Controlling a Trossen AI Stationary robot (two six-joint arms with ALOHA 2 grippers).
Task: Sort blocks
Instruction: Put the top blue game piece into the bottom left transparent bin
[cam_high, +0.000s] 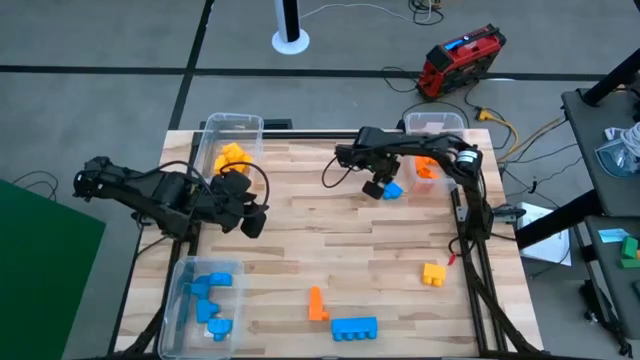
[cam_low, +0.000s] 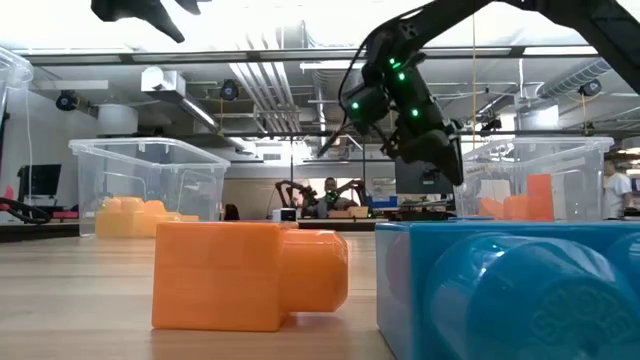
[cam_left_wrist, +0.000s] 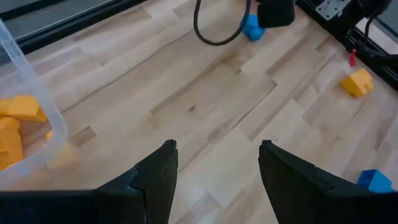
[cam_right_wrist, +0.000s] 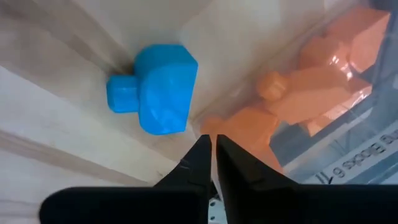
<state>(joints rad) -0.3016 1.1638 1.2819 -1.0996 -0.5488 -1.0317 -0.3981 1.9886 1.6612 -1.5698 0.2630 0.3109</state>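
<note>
Four blocks lie loose on the table. A small blue block (cam_right_wrist: 158, 87) lies flat just in front of the far right bin (cam_high: 432, 125), which holds orange blocks (cam_right_wrist: 311, 93). My right gripper (cam_right_wrist: 213, 149) hovers shut beside this blue block, on the side away from the bin, with nothing between its fingers. A yellow block (cam_high: 433, 273) lies on the right, and an orange block (cam_high: 317, 303) and a long blue block (cam_high: 354, 328) lie near the front edge. My left gripper (cam_left_wrist: 217, 152) stands open over bare wood at the left (cam_high: 250, 215).
The far left bin (cam_high: 230, 125) holds yellow blocks (cam_left_wrist: 15, 118). The near left bin (cam_high: 180, 300) holds blue blocks (cam_high: 212, 295). A black cable loop (cam_left_wrist: 217, 31) hangs off my right arm. Bare wood lies across the table's middle (cam_high: 340, 240).
</note>
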